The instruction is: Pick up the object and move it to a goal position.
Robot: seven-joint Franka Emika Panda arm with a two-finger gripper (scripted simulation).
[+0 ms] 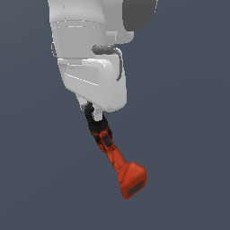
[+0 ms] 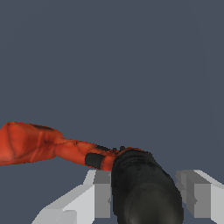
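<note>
The object, a small red-orange drill (image 1: 117,158), hangs tilted below the white arm in the exterior view, its boxy battery base (image 1: 133,179) lowest and toward that view's right. Its black nose sits up between the fingers of my gripper (image 1: 94,115), which is shut on it. In the wrist view the black nose (image 2: 146,192) fills the gap between the two grey fingers (image 2: 101,194), and the red handle (image 2: 74,151) and base (image 2: 24,142) stretch away from the gripper (image 2: 148,181). The fingertips show below the arm's hand in the exterior view.
A plain dark blue-grey background surrounds the arm (image 1: 90,54) in both views. No floor edge, goal marker or other object shows.
</note>
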